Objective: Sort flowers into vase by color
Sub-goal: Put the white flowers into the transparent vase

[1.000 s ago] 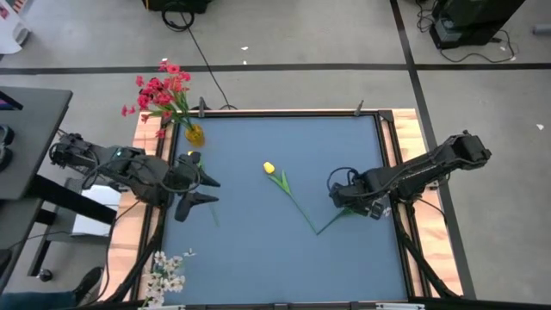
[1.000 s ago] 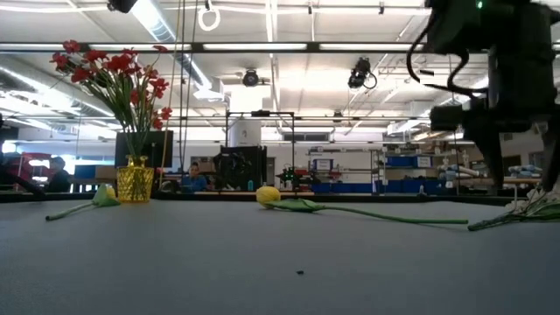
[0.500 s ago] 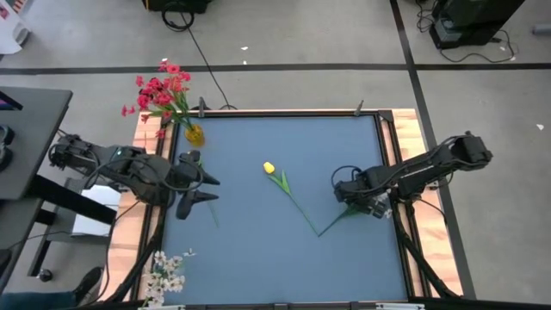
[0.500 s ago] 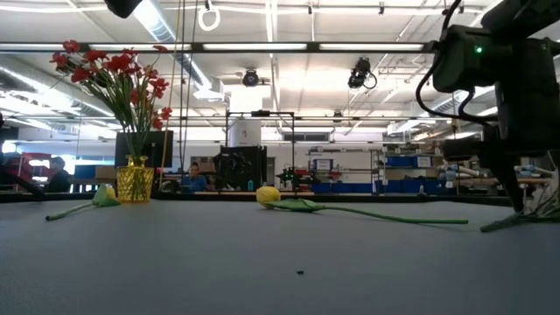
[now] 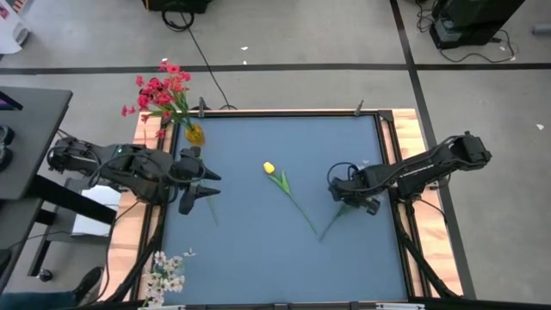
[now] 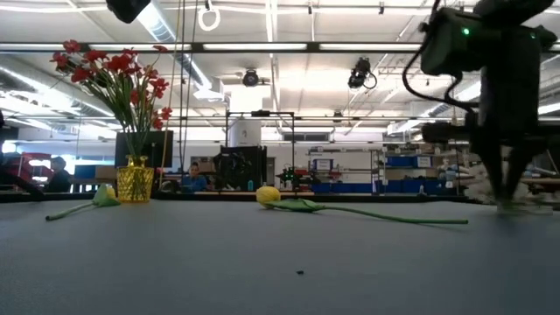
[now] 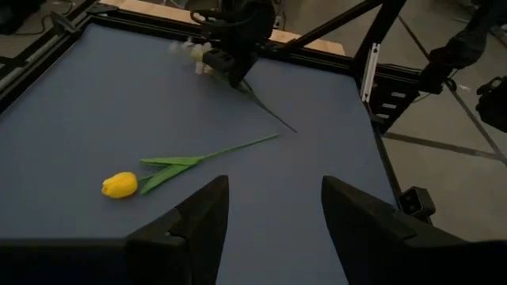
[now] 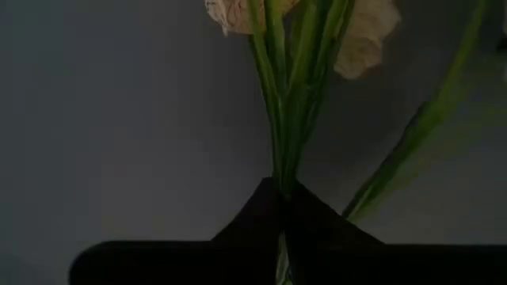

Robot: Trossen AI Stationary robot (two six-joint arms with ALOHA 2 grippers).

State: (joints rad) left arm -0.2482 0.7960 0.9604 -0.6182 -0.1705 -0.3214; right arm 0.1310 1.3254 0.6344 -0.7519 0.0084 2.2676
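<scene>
Right gripper [image 8: 281, 207] clamped on thin green stems of a white-blossomed flower spray [image 8: 295, 95] — left gripper [image 7: 273, 218] spread apart, waiting at the blue table's [image 5: 258, 250] left edge.

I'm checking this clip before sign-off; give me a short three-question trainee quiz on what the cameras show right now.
1. True or false: the yellow tulip lies flat on the blue table.
2. Which flowers fill the yellow vase? A red, B white, C yellow.
3. Which gripper is shut on green stems, and which is open over the table's left edge?

Key:
1. True.
2. A, the red flowers.
3. Right gripper shut; left gripper open.
</scene>
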